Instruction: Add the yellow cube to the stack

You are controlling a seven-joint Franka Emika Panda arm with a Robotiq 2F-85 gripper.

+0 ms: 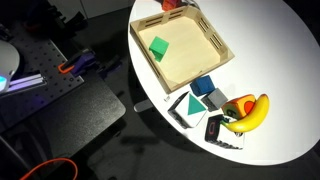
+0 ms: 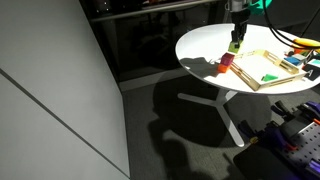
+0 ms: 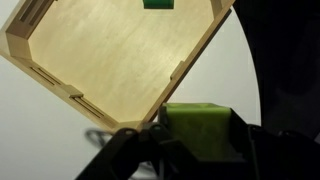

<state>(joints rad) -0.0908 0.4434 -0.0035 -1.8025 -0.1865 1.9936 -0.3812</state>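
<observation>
My gripper (image 3: 200,140) is shut on the yellow cube (image 3: 198,128), a lime block that fills the space between the fingers in the wrist view. In an exterior view the gripper (image 2: 237,38) holds the cube (image 2: 236,46) just above the table, slightly above and beside the stack, a pink cube on an orange cube (image 2: 226,62) next to the tray's corner. The stack also shows at the top edge in an exterior view (image 1: 173,4). It is hidden in the wrist view.
A wooden tray (image 1: 216,42) holds a darker green cube (image 1: 159,47), which also shows in the wrist view (image 3: 157,4). Blue (image 1: 204,87) and grey (image 1: 213,99) blocks and a banana (image 1: 250,112) lie near the round white table's (image 1: 290,60) edge.
</observation>
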